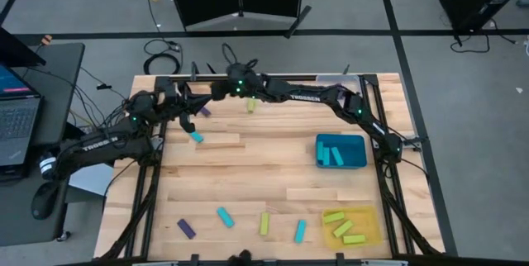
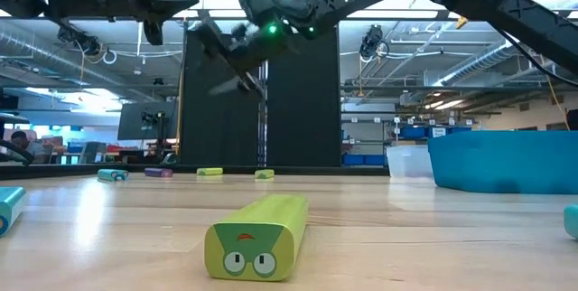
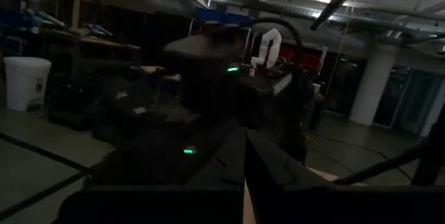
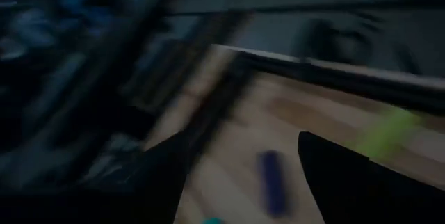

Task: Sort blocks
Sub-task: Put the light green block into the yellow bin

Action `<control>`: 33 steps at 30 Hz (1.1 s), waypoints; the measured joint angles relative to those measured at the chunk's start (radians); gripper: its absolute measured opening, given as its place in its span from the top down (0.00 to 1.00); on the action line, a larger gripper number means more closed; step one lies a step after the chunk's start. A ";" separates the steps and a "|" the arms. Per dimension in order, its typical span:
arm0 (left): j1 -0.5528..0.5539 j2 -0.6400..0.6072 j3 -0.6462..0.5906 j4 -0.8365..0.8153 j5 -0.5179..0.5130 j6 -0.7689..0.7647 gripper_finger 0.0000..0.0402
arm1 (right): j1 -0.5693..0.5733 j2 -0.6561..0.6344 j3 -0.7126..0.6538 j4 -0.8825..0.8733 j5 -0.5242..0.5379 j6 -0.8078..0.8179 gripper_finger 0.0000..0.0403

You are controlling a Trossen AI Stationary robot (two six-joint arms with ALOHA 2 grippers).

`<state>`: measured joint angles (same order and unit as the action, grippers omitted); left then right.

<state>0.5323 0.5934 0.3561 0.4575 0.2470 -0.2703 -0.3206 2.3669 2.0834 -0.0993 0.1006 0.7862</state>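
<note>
the right arm reaches across the far edge of the pale wooden plank surface [image 1: 248, 171] toward its far left corner, and the right hand [image 1: 188, 92] hangs there above the wood with its two dark fingers [image 4: 348, 182] spread apart and nothing between them. in its wrist view a short dark purple bar block [image 4: 273, 180] lies on the wood in the gap past the fingers, and a yellow-green block [image 4: 389, 130] lies off to one side. the left hand [image 1: 186, 124] hovers just beside it at the left edge, above a small cyan bar block [image 1: 197, 137]; whether its fingers are parted or closed i cannot tell.

a square teal tray [image 1: 360, 157] near the right edge holds three cyan blocks [image 1: 332, 154]. a flat yellow tray [image 1: 370, 226] at the near right corner holds three yellow-green blocks [image 1: 343, 227]. loose along the near edge lie a purple block [image 1: 186, 229], a cyan block [image 1: 225, 216], a yellow-green block [image 1: 264, 224] and another cyan block [image 1: 300, 231]. in the low view a yellow-green block [image 2: 259, 237] with cartoon eyes printed on its end lies closest.
</note>
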 joint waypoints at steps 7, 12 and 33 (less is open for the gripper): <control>0.019 0.000 0.000 -0.003 0.010 0.004 0.96 | -0.061 0.001 -0.002 -0.327 0.100 0.149 0.27; 0.036 0.000 0.000 0.007 0.010 0.004 0.96 | -0.073 0.002 -0.002 -0.417 0.076 0.220 0.23; 0.045 0.001 0.000 0.040 0.001 0.008 0.96 | -0.027 0.037 -0.002 -0.673 0.127 0.321 0.01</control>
<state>0.5770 0.5945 0.3565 0.4972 0.2475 -0.2623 -0.3478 2.4037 2.0813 -0.7725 0.2277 1.1075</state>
